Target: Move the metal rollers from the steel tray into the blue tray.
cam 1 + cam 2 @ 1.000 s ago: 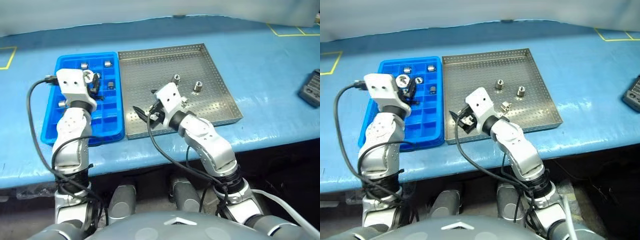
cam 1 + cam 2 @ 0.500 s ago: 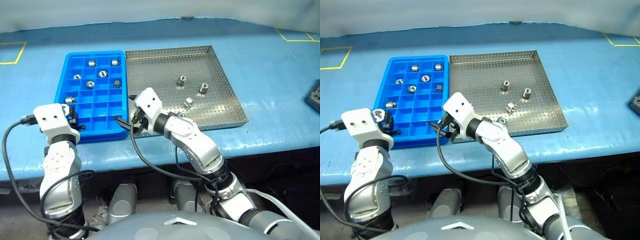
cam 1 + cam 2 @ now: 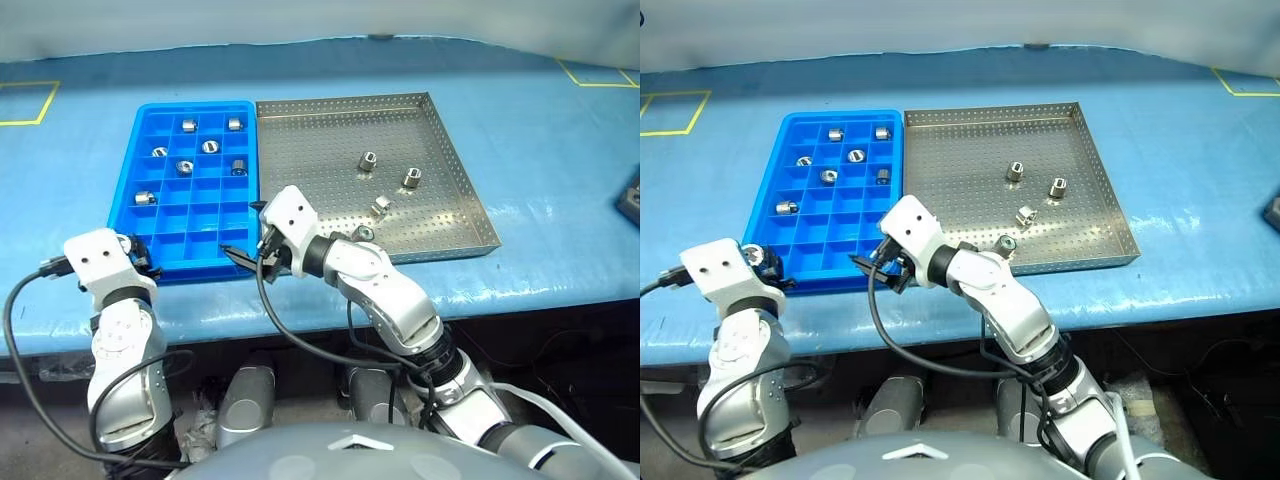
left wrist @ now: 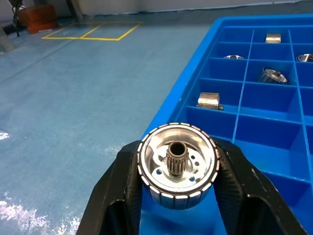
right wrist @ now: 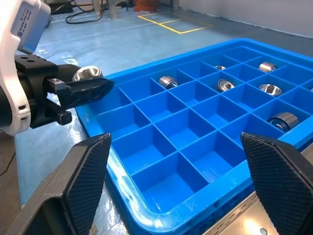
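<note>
Seven small shiny silver metal rollers [image 3: 209, 147] sit in the bright blue plastic compartment tray [image 3: 170, 260], each in its own square. Four more lie on the large grey perforated steel tray [image 3: 310, 140]: three [image 3: 367, 160] grouped mid-tray, one [image 3: 1007, 242] near the front wall. One blue tray, one steel tray, both on the blue desk [image 3: 540, 130]. Two black-fingered robot hands.

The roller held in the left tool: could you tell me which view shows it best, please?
The left wrist view: the roller sits close up between the left tool fingers, its central hole visible. The right wrist view shows it side-on; the eye views show a small glint.
</note>
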